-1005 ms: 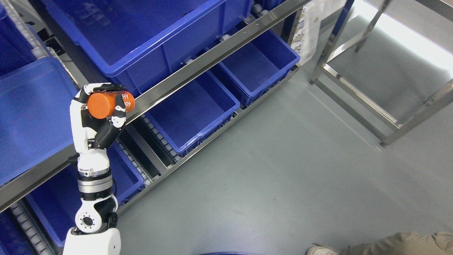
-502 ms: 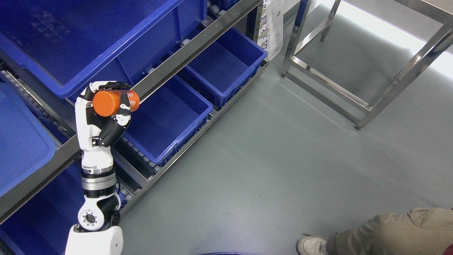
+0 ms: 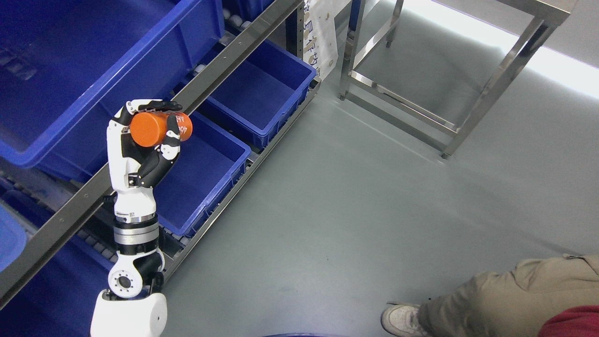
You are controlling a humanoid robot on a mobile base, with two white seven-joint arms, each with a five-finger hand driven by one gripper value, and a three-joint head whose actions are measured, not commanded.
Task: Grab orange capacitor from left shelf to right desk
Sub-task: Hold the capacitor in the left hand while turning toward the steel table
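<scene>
Head view: orange capacitor (image 3: 152, 128) between fingers (image 3: 171, 140).

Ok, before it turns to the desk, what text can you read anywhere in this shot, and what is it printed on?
"40": white print on the side of the orange capacitor in the left hand; fingers cover the rest.
White sheet hanging at the shelf's end: dark characters, too blurred to read.
Blue bins: no readable label shows.
</scene>
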